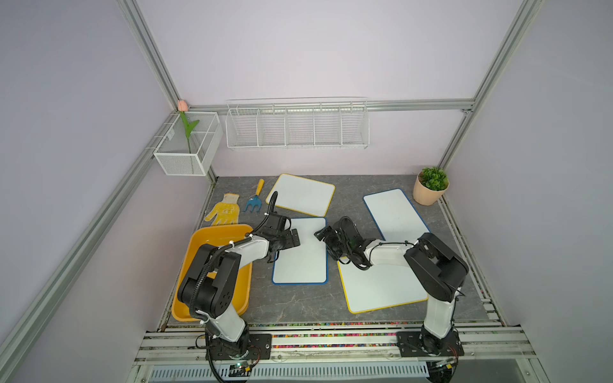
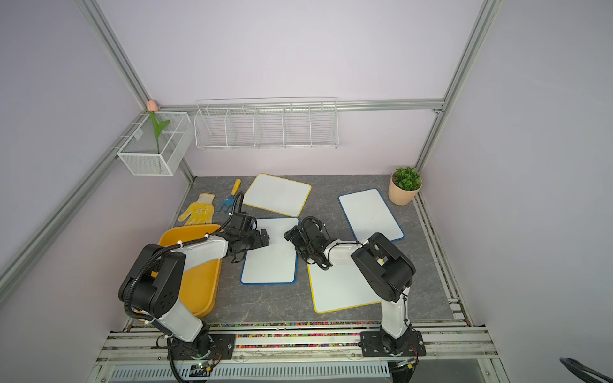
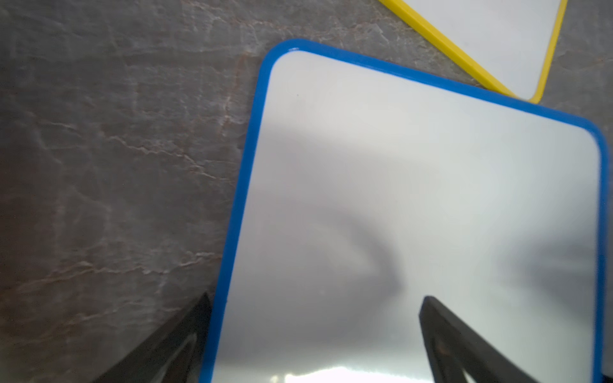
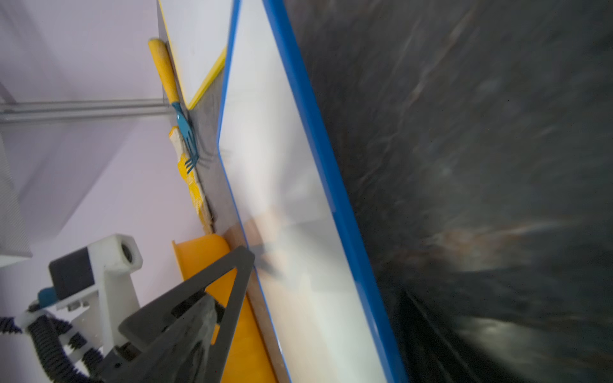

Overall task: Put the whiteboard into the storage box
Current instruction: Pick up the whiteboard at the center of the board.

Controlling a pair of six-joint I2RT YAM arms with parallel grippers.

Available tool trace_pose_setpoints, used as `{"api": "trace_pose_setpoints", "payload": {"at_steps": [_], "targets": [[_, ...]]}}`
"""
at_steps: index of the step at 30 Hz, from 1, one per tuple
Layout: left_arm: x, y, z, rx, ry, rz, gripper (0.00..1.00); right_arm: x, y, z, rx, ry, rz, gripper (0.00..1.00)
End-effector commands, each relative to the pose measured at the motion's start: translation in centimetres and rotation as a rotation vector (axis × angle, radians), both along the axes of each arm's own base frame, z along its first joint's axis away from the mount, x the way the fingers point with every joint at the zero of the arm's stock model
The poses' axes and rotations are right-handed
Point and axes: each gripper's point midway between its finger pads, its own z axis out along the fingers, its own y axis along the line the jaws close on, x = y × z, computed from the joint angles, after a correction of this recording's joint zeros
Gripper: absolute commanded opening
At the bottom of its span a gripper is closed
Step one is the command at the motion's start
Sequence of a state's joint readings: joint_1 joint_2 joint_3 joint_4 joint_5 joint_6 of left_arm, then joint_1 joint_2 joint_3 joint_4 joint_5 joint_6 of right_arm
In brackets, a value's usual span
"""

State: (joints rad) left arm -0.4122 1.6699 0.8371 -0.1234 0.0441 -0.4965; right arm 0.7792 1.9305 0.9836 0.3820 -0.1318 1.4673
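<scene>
Several whiteboards lie flat on the grey table. A blue-edged whiteboard (image 1: 302,262) (image 2: 270,265) lies in the middle, just right of the orange-yellow storage box (image 1: 215,233) (image 2: 202,282). My left gripper (image 1: 292,240) (image 3: 315,318) is open and low over this board's left edge. One of its fingers (image 3: 185,335) is over the table and one is over the white face. My right gripper (image 1: 322,236) (image 4: 331,298) is open at the board's right blue edge (image 4: 318,149), with one of its fingers (image 4: 232,282) above the face. Neither gripper holds anything.
Other whiteboards: yellow-edged at the back (image 1: 300,194), blue-edged at the right (image 1: 394,212), yellow-edged under my right arm (image 1: 381,288). A yellow glove (image 1: 224,210) and a garden fork (image 1: 255,197) lie behind the box. A potted plant (image 1: 431,185) stands back right. A wire rack (image 1: 297,127) and a mesh basket (image 1: 189,146) hang on the walls.
</scene>
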Motion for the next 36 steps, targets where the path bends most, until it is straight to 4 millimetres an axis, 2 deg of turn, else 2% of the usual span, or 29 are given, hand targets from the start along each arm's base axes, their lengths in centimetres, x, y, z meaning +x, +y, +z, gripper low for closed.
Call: {"api": "trace_pose_setpoints", "payload": {"at_steps": [1,7,16,21,23,27,36], "targets": [[-7.7,-3.2,-4.7,-0.124,0.323,-0.123,0.99,-5.9,1.9,-4.4,0.04,0.282,0.107,0.89],[-7.7,-2.4,-4.8,-0.09,0.324,-0.103,0.99,-4.8,0.8,-3.8,-0.042,0.181,0.124,0.89],[-7.3,-2.0,-4.4,-0.098,0.318,-0.067,0.99,-3.0,-0.1,0.4,-0.039,-0.007,0.099,0.89],[-7.0,-2.0,-4.1,-0.103,0.312,-0.054,0.99,-2.4,0.0,2.3,0.034,-0.079,0.068,0.9],[-6.9,-2.1,-4.0,-0.108,0.311,-0.051,0.99,-2.8,-0.6,1.5,0.049,-0.07,0.051,0.91],[-6.9,-2.1,-4.2,-0.109,0.314,-0.043,0.98,-2.8,-0.8,2.4,0.079,-0.117,0.032,0.96],[-6.8,-2.0,-4.0,-0.115,0.308,-0.025,0.98,-2.7,-2.8,4.5,0.072,-0.245,-0.047,0.97]]}}
